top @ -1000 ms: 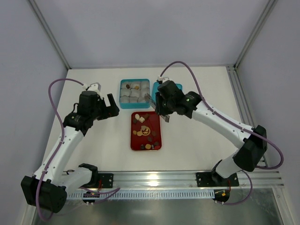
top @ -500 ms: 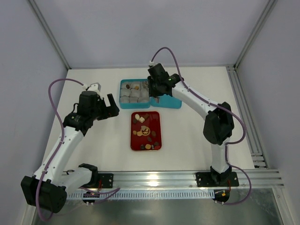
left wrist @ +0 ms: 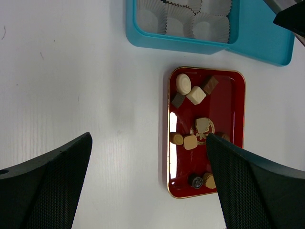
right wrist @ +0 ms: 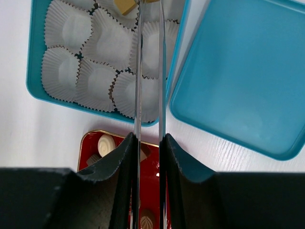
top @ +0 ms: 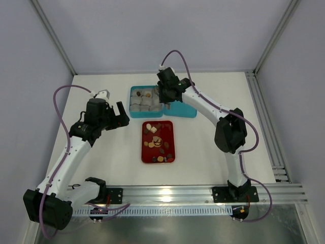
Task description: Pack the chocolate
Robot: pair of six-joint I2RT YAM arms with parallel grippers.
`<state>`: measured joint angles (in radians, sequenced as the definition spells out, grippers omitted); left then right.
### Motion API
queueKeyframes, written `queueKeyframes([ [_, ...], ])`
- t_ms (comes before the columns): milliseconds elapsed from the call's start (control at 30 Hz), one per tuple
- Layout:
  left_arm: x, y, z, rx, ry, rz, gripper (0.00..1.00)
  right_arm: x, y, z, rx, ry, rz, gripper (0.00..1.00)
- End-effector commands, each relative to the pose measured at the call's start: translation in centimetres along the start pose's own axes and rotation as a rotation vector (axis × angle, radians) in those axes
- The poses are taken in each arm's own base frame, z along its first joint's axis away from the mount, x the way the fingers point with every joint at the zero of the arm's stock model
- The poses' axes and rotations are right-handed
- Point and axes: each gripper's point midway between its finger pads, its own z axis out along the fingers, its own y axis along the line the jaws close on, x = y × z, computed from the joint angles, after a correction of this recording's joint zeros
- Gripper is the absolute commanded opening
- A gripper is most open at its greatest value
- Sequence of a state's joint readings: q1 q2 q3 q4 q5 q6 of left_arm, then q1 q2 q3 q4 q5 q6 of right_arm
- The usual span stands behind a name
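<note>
The table (left wrist: 71,86) under me was plain white. On it the tray (left wrist: 231,109) was glossy red with a thin gold rim, and a pale gold emblem (left wrist: 204,128) showed near its middle. The chocolate (left wrist: 196,95) in it came in cream, tan and dark brown, with one greyish piece. Farther off, the box (left wrist: 176,44) and the lid (right wrist: 238,81) to its right were both plain teal. The paper cups (right wrist: 66,28) in the box were white with pleated zigzag edges, and one held a tan piece. The fingers (left wrist: 47,186) of my left gripper (left wrist: 148,137) were black with a fine mesh texture. My right gripper (right wrist: 149,28) had black jaws and thin silvery blades. My cables (top: 55,101) were purple.
</note>
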<state>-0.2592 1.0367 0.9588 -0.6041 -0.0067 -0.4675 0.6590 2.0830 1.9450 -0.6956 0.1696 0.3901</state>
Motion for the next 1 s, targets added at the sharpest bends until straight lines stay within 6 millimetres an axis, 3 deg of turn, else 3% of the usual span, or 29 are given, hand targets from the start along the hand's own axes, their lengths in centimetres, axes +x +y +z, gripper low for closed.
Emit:
queueKeyframes([
  [0, -0.2, 0.1, 0.1, 0.001, -0.009, -0.002, 1.0, -1.5, 0.0, -0.5, 0.013, -0.04, -0.009, 0.26],
  [600, -0.2, 0.0, 0.0, 0.003, -0.01, -0.001, 1.0, -0.9, -0.1, 0.4, 0.022, -0.022, -0.008, 0.39],
  [967, -0.2, 0.1, 0.0, 0.001, -0.012, -0.002, 1.0, -3.1, 0.8, -1.7, -0.026, -0.073, -0.006, 0.4],
])
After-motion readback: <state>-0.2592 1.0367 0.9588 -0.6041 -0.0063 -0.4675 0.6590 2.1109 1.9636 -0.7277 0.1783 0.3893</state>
